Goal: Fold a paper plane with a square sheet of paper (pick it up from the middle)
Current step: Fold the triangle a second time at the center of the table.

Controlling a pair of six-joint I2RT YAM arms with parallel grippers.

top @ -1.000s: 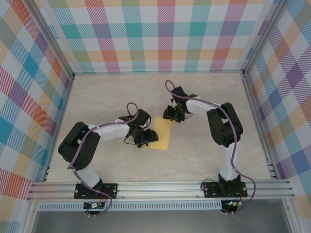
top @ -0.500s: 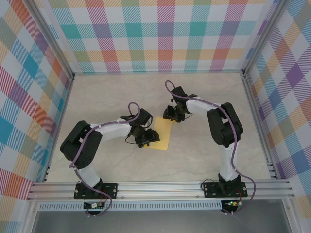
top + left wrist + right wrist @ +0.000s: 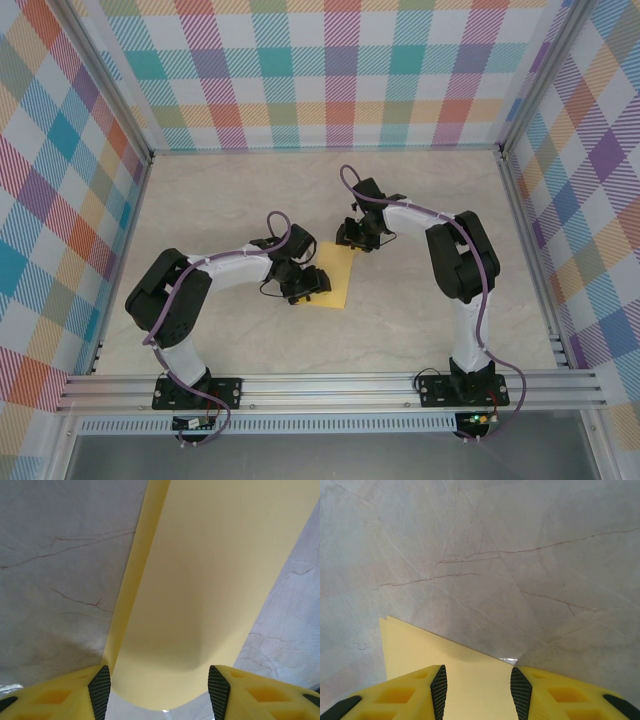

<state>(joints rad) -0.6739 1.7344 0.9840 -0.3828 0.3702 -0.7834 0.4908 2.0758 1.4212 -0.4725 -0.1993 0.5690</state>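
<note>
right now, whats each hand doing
left hand: open, straddling the paper
right hand: open, at the paper's edge, holding nothing

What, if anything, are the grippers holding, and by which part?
Nothing appears gripped: the yellow paper lies between the parted fingers of the left gripper and right gripper.
</note>
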